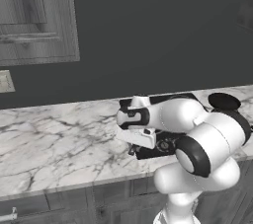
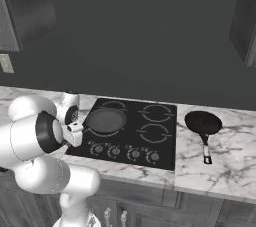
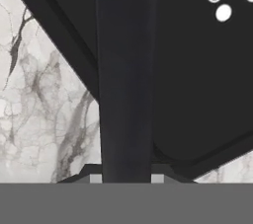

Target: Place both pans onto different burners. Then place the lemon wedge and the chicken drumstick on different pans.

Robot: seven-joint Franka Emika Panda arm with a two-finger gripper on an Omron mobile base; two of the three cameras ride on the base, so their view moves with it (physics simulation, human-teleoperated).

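Grey-bottomed pan [image 2: 106, 120] sits on cooktop [image 2: 150, 141], its long dark handle [image 3: 123, 80] pinched by gripper [image 3: 126, 176].

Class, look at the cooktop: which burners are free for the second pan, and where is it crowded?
Free: the two right burners and the back-left one. Crowded: the front-left burner under the grey pan, whose handle the tool holds. The black pan waits on marble.
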